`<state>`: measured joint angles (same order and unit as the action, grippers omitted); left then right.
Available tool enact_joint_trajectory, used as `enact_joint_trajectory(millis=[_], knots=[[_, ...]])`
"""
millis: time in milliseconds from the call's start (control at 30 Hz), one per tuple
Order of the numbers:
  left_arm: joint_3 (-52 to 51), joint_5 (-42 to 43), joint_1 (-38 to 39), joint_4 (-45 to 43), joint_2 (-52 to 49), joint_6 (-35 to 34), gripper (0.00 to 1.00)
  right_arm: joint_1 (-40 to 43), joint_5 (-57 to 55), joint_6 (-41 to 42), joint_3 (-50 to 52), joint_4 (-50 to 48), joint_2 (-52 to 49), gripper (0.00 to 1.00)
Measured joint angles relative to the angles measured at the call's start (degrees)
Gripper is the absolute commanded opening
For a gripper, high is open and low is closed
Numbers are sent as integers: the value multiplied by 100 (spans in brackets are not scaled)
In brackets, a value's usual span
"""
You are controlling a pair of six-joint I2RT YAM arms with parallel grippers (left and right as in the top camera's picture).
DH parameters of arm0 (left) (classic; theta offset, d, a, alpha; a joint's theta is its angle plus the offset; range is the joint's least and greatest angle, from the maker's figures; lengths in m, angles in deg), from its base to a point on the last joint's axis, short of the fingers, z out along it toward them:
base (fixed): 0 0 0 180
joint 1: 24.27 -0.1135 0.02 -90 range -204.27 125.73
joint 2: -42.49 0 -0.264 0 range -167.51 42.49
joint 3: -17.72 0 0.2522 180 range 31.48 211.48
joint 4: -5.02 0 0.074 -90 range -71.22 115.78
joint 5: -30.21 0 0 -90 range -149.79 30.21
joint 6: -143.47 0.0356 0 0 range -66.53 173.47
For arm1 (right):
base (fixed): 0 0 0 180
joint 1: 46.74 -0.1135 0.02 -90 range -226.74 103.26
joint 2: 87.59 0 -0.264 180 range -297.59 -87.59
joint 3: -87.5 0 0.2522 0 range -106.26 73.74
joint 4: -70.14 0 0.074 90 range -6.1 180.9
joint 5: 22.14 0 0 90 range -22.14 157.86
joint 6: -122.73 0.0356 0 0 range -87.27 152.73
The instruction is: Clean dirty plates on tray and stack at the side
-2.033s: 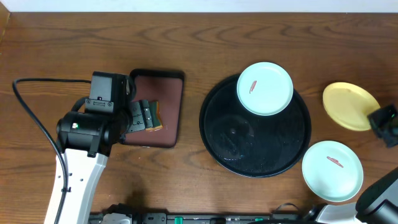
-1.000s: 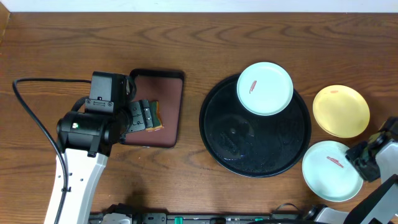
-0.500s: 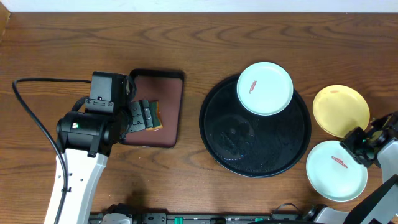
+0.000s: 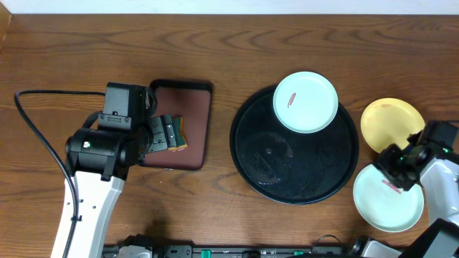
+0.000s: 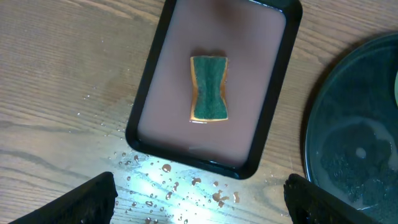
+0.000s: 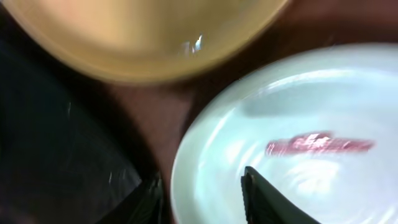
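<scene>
Three plates (image 4: 305, 101) (two mint, one yellow), two trays (image 4: 287, 172), perhaps one sponge (image 5: 209, 88).

- I'm working at what looks like a robotics lab bench, not a home kitchen: a bare wooden table (image 4: 215, 57) with a plain white wall strip (image 4: 215, 6) behind its far edge.
- Two robot arms stand at the near edge: the left arm (image 4: 86, 201) towards the near-left corner and the right arm (image 4: 441, 183) at the near-right corner.
- A loose black cable (image 4: 32, 129) loops near the left edge, and a black mounting bar (image 4: 215, 252) with connectors runs along the near edge.
- The washing-up props look staged. Right of centre sits a black tray (image 4: 287, 175) holding a mint plate (image 4: 305, 102). A yellow plate (image 4: 384, 122) and a second mint plate (image 4: 384, 208) lie by the right edge.
- A sponge (image 5: 209, 88) rests in a brown tray (image 5: 168, 74) left of centre, with water drops (image 5: 165, 168) on the wood beside it.
</scene>
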<state>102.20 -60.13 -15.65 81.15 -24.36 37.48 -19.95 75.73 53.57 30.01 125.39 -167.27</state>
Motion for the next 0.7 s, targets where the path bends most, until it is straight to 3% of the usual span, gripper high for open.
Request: enact_joint_trajectory(millis=[133,367,533,633,700], knots=[[0,0,0,0,0,0,87,-197,-387,297,0,-691,-120,32],[0,0,0,4,0,0,87,-763,-560,713,4,-791,-815,35],[0,0,0,0,0,0,87,-896,-734,960,7,-748,-909,22],[0,0,0,0,0,0,87,-925,-859,1064,4,-713,-909,1],[0,0,0,-2,0,0,87,-925,-949,1126,4,-710,-907,1]])
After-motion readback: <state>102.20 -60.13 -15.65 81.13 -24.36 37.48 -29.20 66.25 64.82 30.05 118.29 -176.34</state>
